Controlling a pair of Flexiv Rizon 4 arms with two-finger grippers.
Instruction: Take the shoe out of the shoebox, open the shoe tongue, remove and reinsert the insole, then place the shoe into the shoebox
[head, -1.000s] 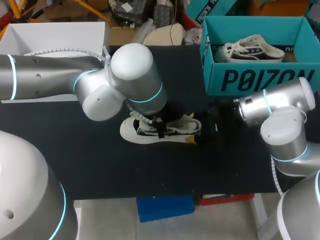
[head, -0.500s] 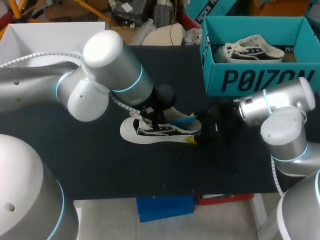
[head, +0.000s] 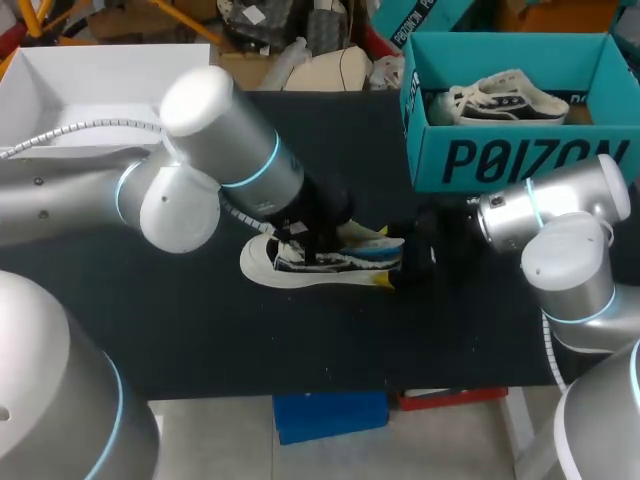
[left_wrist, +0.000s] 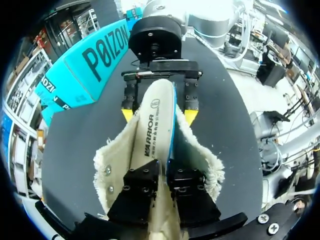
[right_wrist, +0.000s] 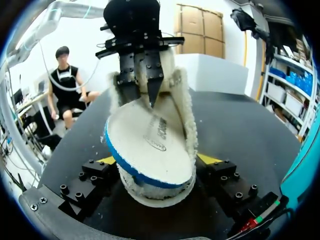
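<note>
On the surface, two claws hold one shoe.
Left claw pinches the insole sticking out of it; right claw squeezes the shoe's end.

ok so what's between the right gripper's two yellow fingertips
The end of the white canvas shoe, with its cream blue-edged insole lying on top, sits between the tips of the right gripper. Both wrist views show it.
</note>
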